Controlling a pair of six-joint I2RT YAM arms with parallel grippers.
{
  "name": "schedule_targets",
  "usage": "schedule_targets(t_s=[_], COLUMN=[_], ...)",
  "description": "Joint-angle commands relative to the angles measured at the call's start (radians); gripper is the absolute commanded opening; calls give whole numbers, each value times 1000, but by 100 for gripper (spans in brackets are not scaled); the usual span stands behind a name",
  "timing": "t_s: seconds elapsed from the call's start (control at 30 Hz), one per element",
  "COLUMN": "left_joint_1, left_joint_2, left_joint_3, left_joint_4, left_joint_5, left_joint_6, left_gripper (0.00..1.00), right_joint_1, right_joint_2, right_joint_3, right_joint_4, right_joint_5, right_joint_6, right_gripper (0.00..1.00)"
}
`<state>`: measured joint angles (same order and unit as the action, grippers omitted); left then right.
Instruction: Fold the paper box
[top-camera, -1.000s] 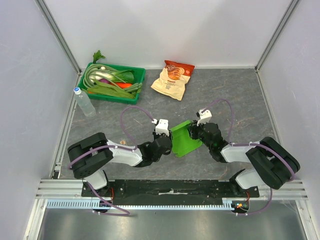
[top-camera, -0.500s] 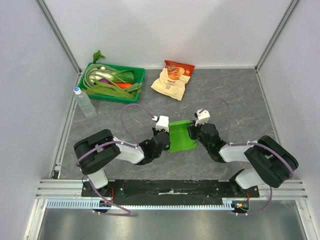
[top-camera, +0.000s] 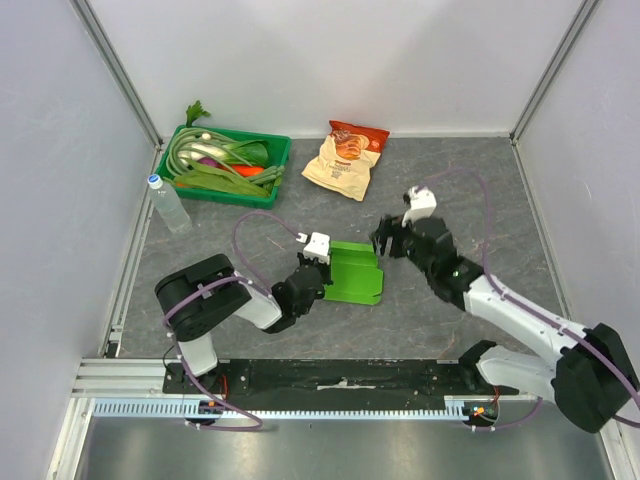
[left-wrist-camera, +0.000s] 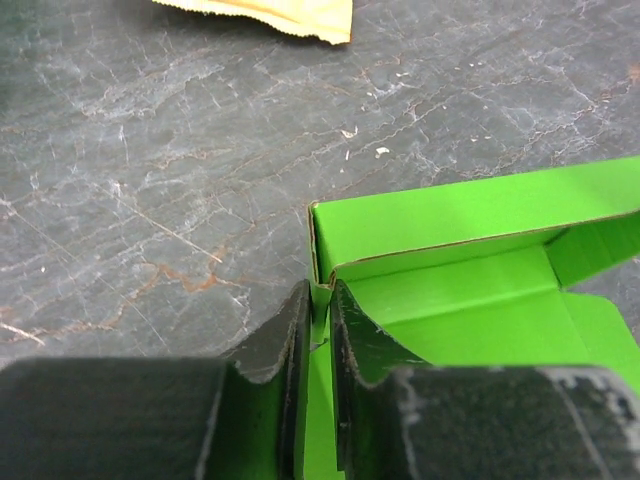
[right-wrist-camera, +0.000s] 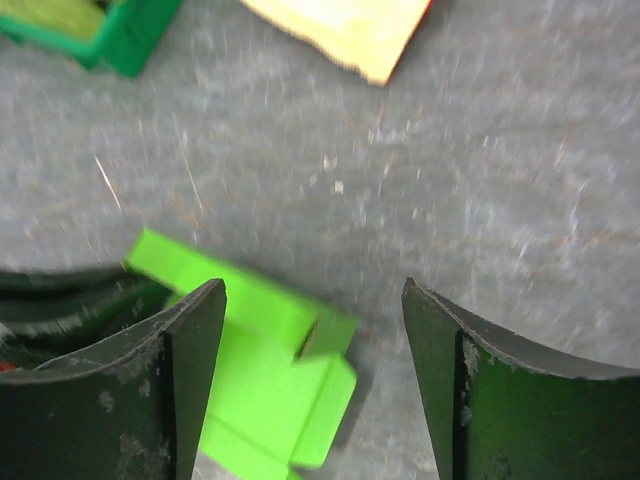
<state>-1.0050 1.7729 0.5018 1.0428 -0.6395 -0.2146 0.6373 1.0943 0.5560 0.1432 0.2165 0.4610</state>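
Note:
The lime-green paper box (top-camera: 357, 273) lies flattish on the grey table in front of the arms. My left gripper (top-camera: 322, 268) is shut on the box's left edge; in the left wrist view the two dark fingers (left-wrist-camera: 270, 350) pinch a thin green wall of the box (left-wrist-camera: 470, 260), whose far flap stands up. My right gripper (top-camera: 392, 237) is open and empty, raised just past the box's far right corner. In the right wrist view the box (right-wrist-camera: 270, 380) lies below and between the spread fingers (right-wrist-camera: 170, 370), blurred.
A dark green tray of vegetables (top-camera: 280, 150) stands at the back left, with a water bottle (top-camera: 168, 205) beside it. A beige-and-red snack bag (top-camera: 345, 158) lies at the back middle. Grey walls close in both sides.
The right gripper has let go of the box, opened and pulled straight up. The box has dropped flatter on the table, and the left gripper keeps hold of it.

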Motion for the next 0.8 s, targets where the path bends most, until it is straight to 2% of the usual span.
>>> schedule_targets(t_s=[0.0, 0.03, 0.07, 0.13, 0.17, 0.27, 0.4, 0.63, 0.77], left_joint_1=[26, 28, 29, 37, 42, 58, 62, 62, 60], left_joint_2=[23, 29, 34, 39, 37, 42, 57, 85, 91], left_joint_3=[-31, -32, -32, -32, -35, -40, -19, 17, 27], left_joint_4=[249, 255, 257, 257, 258, 264, 241, 223, 198], left_joint_5=[118, 132, 159, 185, 217, 264, 274, 278, 267], left_joint_6=[130, 144, 162, 175, 175, 185, 213, 284, 322], left_gripper=[16, 13, 12, 9, 9, 7, 2, 2, 2], right_joint_1=[-91, -109, -116, -116, -116, -111, -90, -31, -11], right_joint_2=[97, 146, 264, 390, 497, 625, 674, 684, 697], right_joint_3=[250, 298, 405, 523, 601, 663, 641, 575, 556], right_joint_4=[-250, -267, -293, -405, -424, -433, -415, -352, -341], right_joint_5=[-205, -250, -293, -371, -390, -428, -365, -350, -402], right_joint_6=[-24, -48, -61, -90, -102, -119, -127, -105, -97], right_gripper=[79, 79, 79, 74, 65, 51, 44, 41, 41])
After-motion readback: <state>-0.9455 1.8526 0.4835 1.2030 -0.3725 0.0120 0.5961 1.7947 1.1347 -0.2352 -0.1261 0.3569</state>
